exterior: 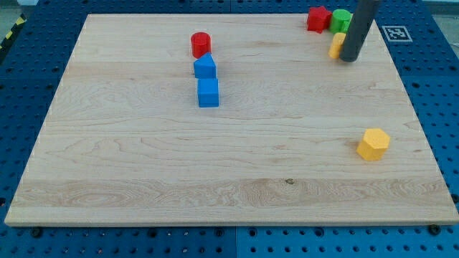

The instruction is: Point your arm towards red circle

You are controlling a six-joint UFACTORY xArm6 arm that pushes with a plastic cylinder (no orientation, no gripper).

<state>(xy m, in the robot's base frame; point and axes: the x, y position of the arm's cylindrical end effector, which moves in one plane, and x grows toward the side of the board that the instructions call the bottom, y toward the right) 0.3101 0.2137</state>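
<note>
The red circle (201,44) is a short red cylinder near the view's top, left of centre. My tip (348,59) is the lower end of a dark rod at the view's top right, far to the right of the red circle. The tip stands just right of a small yellow block (337,45), which the rod partly hides. A blue block (205,67) sits right below the red circle, touching or nearly touching it.
A blue cube (208,92) lies below the first blue block. A red block (318,18) and a green block (341,19) sit at the top edge, left of the rod. A yellow hexagon block (374,144) lies at the right. An ArUco marker (395,33) sits beyond the board's top right corner.
</note>
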